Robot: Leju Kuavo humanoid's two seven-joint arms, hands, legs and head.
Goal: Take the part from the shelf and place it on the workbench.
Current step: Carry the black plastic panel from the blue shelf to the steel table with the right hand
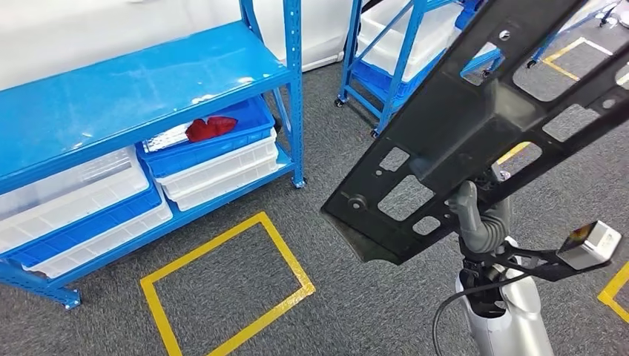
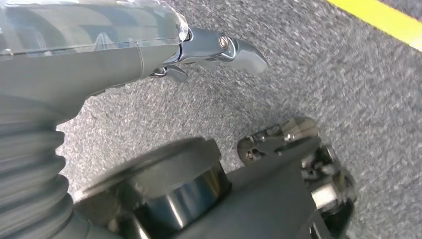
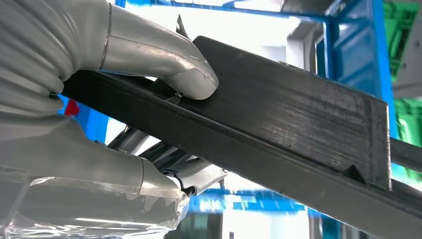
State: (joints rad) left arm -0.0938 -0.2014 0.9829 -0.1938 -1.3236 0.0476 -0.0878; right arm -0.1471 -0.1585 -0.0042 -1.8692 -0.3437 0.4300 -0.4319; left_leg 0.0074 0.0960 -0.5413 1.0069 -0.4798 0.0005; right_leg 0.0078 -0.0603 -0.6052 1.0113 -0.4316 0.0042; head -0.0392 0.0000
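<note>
In the head view my right hand (image 1: 482, 221) holds up a large flat black part (image 1: 475, 111) with several rectangular cut-outs. The part stands tilted above the floor, running from the middle of the view to the top right. Seen from the right wrist, the thumb (image 3: 159, 57) presses on one face of the black part (image 3: 298, 114) while the fingers (image 3: 194, 174) wrap its other side. In the left wrist view my left hand (image 2: 99, 59) hangs over grey carpet, fingers (image 2: 224, 47) extended, holding nothing.
A blue shelf (image 1: 148, 96) stands at the left, with white bins and a blue bin (image 1: 222, 141) holding a red item (image 1: 210, 127) on its lower level. A second blue wheeled rack (image 1: 400, 67) stands behind. A yellow taped rectangle (image 1: 159, 278) marks the grey carpet.
</note>
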